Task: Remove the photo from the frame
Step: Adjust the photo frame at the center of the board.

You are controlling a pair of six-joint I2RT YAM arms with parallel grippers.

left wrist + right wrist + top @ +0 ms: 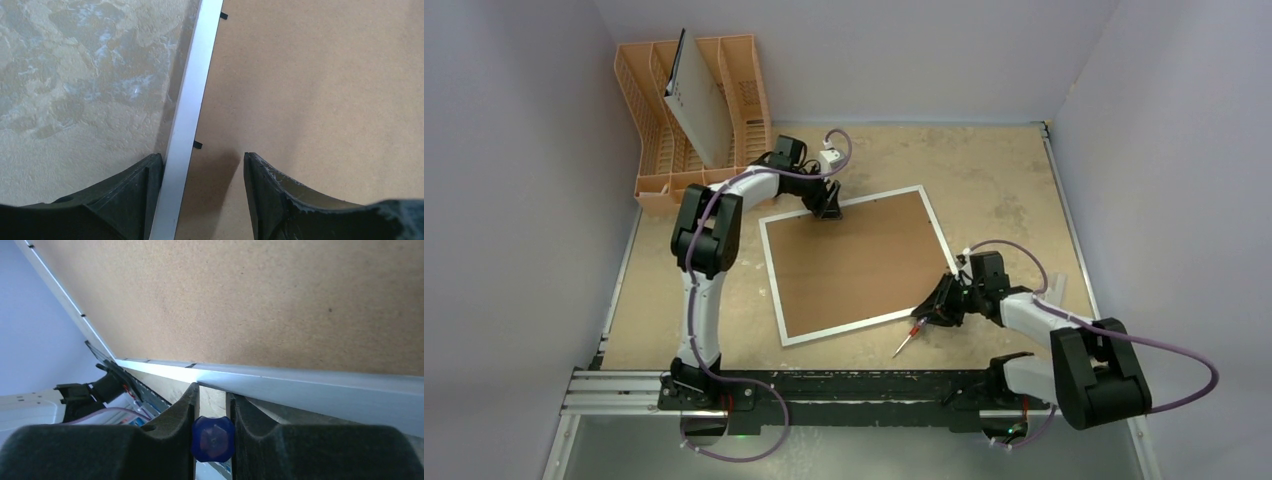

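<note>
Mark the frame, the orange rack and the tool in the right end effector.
frame (854, 265), top view, centre of its brown back.
orange rack (659, 192), top view, near-left corner wall.
tool (213, 438), right wrist view, its blue end cap.

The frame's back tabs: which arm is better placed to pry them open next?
Right, probably: the right end effector grips the screwdriver beside the frame's near edge. The left end effector only straddles the far border, open.
</note>
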